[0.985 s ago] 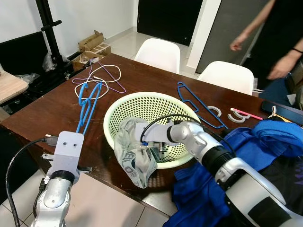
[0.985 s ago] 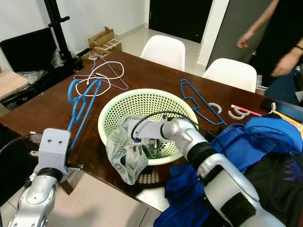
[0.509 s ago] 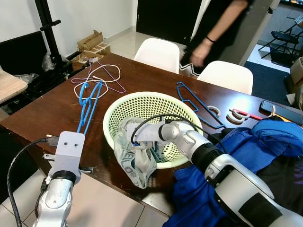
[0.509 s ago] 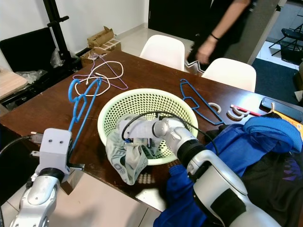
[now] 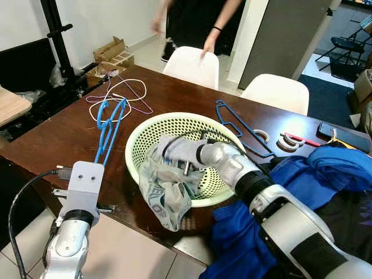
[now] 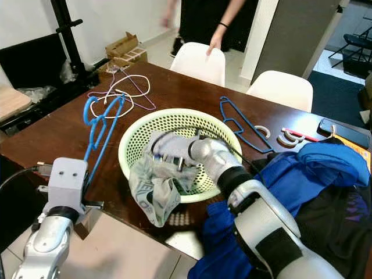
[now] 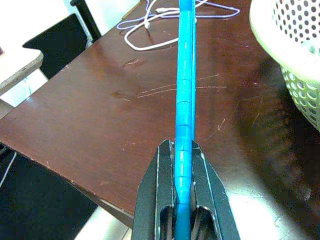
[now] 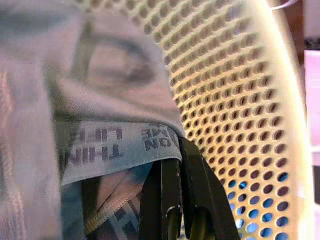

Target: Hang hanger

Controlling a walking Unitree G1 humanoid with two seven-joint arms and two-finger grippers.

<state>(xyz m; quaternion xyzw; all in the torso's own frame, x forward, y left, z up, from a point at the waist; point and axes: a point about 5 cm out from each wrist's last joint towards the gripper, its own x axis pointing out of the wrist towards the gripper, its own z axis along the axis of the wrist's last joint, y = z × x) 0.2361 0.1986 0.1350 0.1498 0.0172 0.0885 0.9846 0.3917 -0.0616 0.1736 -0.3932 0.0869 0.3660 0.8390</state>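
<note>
I am holding a blue hanger (image 7: 183, 115) in my left gripper (image 7: 182, 192), fingers closed tight on its straight bar, at the near edge of the brown table (image 5: 52, 136); the hanger is reaching away from me over the tabletop, its hook end lying beside the basket (image 5: 232, 131). My right gripper (image 8: 176, 200) is reaching down inside that pale green basket, fingers pinched shut on the printed waistband of a grey garment (image 5: 165, 197), which is draping over the near rim and hanging over the tabletop. To do this step well, I judge I should be lifting the garment clear of the rim, keeping the waistband taut, and bringing it toward the hanger without loosening either grip; a slack band would likely be slipping off the thin bar. A heap of blue cloth (image 5: 325, 168) is lying just to the right of the basket, close under my right arm, and could be snagging it. Further back, a second blue hanger (image 5: 238, 125) is lying flat behind the basket, with white clips (image 5: 290, 142) beside it, and white and pink hangers (image 5: 125, 93) are tangled at the far left. Beyond the table, two white chairs (image 5: 195, 64) are standing, and a person's hand (image 5: 208, 45) is touching one.
</note>
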